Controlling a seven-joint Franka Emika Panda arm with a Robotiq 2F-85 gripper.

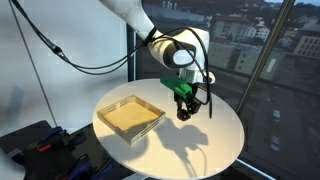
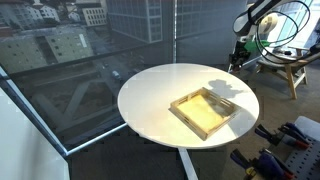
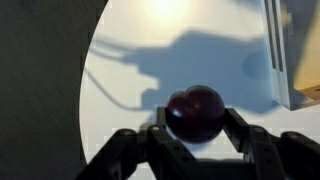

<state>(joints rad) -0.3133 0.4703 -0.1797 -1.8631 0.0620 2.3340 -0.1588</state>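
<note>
A dark red round fruit (image 3: pixel 194 113), like a plum, sits between my gripper's (image 3: pixel 196 125) two black fingers in the wrist view, and the fingers are shut on its sides. In an exterior view my gripper (image 1: pixel 186 112) hangs above the round white table (image 1: pixel 215 140), to the right of the shallow tan tray (image 1: pixel 131 115), with the dark fruit (image 1: pixel 185 115) at its tip, off the tabletop. In an exterior view the gripper (image 2: pixel 238 58) is at the table's far edge, small and hard to read.
The tan tray (image 2: pixel 204 111) lies on the white table (image 2: pixel 150 100); its corner (image 3: pixel 295 60) shows at the right of the wrist view. Windows surround the table. Black equipment (image 1: pixel 35 145) stands low beside it. Black cables (image 1: pixel 70 55) hang from the arm.
</note>
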